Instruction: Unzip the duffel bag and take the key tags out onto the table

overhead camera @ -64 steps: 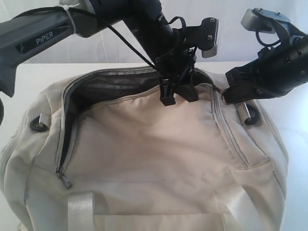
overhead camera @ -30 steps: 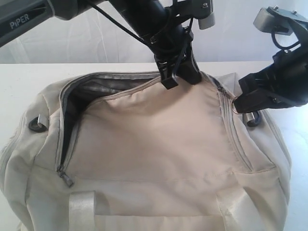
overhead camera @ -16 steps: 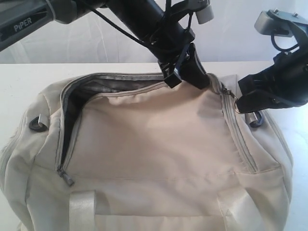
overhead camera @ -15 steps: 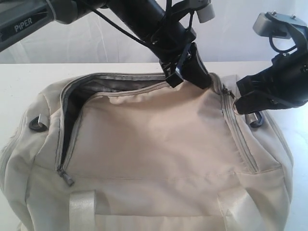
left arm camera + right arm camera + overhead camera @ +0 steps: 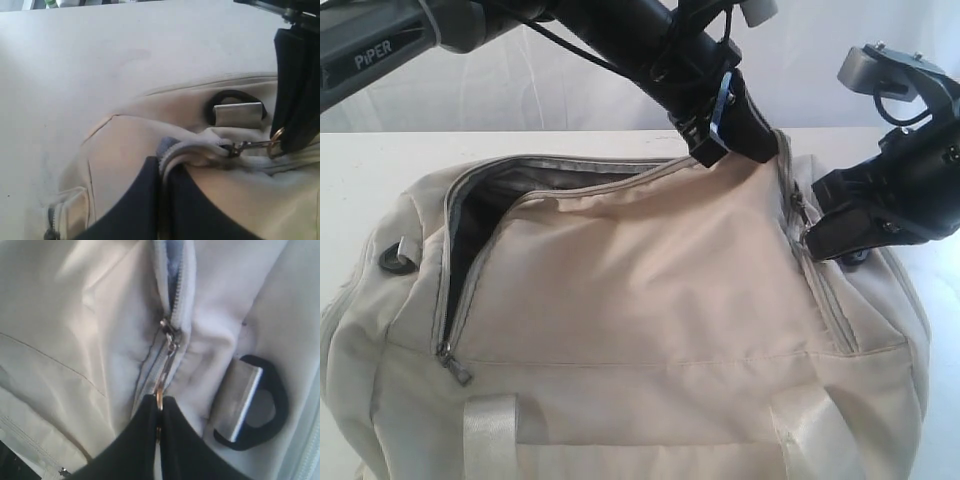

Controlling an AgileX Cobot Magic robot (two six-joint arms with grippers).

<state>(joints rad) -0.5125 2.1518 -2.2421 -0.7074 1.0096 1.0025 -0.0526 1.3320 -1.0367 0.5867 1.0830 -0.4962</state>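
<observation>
The cream duffel bag (image 5: pixel 650 290) fills the white table (image 5: pixel 360 165). Its zipper gapes along the far edge and down the left side, showing dark lining (image 5: pixel 470 220). My left gripper (image 5: pixel 745 148) is shut on the bag's fabric edge at the far right corner; the left wrist view shows its tips (image 5: pixel 162 162) pinching the zipper tape. My right gripper (image 5: pixel 808 228) is shut on the metal ring pull (image 5: pixel 159 399), just below the zipper slider (image 5: pixel 170 332). The key tags are hidden.
A black strap ring with a metal bar (image 5: pixel 255 410) sits beside the right gripper, and another (image 5: pixel 398 255) is at the bag's left end. A second zipper pull (image 5: pixel 453 370) hangs at the front left. Satin handles (image 5: pixel 490 440) lie at the front.
My left gripper has moved up and to the right, lifting the bag's far right corner. The right gripper has stayed on the ring pull and shifted only slightly.
</observation>
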